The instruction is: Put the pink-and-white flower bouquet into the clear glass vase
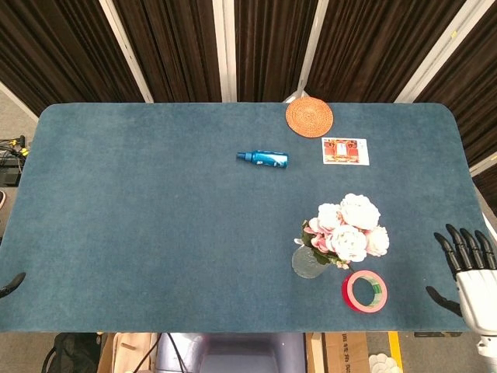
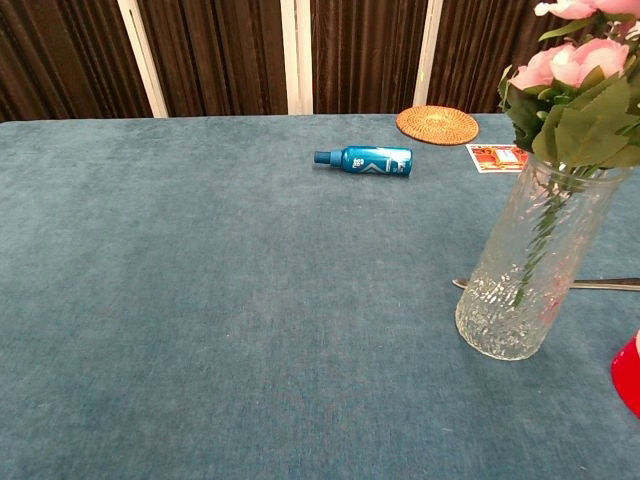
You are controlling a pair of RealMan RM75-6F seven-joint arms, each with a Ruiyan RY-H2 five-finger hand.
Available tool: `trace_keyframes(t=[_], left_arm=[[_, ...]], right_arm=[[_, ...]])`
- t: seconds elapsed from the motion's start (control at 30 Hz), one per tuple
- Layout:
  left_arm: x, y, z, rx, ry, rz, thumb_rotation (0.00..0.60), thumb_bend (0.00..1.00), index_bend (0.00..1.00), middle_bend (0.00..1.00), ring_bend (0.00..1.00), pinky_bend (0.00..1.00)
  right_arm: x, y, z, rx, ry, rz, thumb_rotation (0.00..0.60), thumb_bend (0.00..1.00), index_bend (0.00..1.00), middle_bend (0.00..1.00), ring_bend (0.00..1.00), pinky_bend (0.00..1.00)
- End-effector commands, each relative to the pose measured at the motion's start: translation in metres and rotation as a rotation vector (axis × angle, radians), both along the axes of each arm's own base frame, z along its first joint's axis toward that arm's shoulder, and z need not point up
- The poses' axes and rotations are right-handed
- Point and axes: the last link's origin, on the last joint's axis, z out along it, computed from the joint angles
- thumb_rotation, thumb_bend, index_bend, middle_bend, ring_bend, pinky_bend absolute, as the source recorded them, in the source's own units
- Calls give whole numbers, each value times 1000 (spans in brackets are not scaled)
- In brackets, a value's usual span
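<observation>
The pink-and-white flower bouquet [image 1: 348, 227] stands upright in the clear glass vase [image 2: 528, 262], stems down in the ribbed glass — well apart from the right hand [image 1: 467, 265], which hangs at the table's [image 1: 155, 233] right edge, fingers spread, holding nothing. A red tape roll [image 1: 364, 291] lies between vase and hand. Of the left hand [image 1: 11, 284] only a dark tip shows — grip impossible to tell.

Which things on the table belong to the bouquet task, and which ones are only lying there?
Belong to the task:
bouquet, its stems already in the vase
vase

Only lying there:
blue bottle, on its side
woven coaster
card
red tape roll, beside the vase
thin metal utensil, behind the vase
</observation>
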Motion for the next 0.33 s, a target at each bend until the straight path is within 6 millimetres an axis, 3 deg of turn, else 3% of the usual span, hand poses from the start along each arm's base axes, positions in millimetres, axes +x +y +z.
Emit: trace_keyframes(t=[0.03,0.33], left_arm=[[0,0,0,-2,0,6,600,213,119,0,0,44],[-1,2,-1,-10,12,19,600,213,119,0,0,44]], right_arm=[[-5,-1,-3,8,16,-42,600,36,137,68,38,0],[-7,-5,-2,7,7,-91,600,36,137,68,38,0]])
